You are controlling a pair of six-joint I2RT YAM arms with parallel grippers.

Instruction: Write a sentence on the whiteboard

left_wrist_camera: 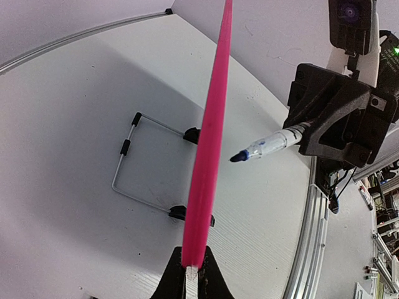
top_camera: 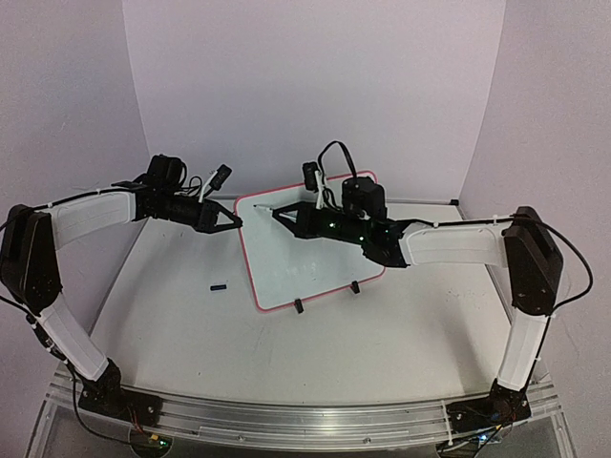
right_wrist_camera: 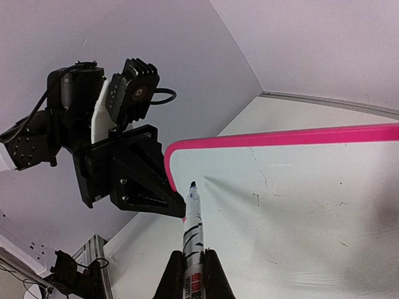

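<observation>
whiteboard (top_camera: 310, 272): propped at a tilt mid-bench (top_camera: 191, 324) on black clip feet (top_camera: 298, 305), long side running left to right, face bare but for faint smudges, no sentence yet. left jaws clamped shut on its left edge. right jaws closed around a marker (right_wrist_camera: 193, 230), nearer the writing face, blue tip just off the top left corner, aimed leftward along the long side. red print on marker, unreadable.

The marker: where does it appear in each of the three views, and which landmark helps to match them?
Top external: the marker at centre, its tip near the whiteboard's upper left corner.
Left wrist: right of centre, pointing left toward the pink frame.
Right wrist: bottom centre, pointing up.
Shared landmark: the whiteboard's pink frame.
</observation>
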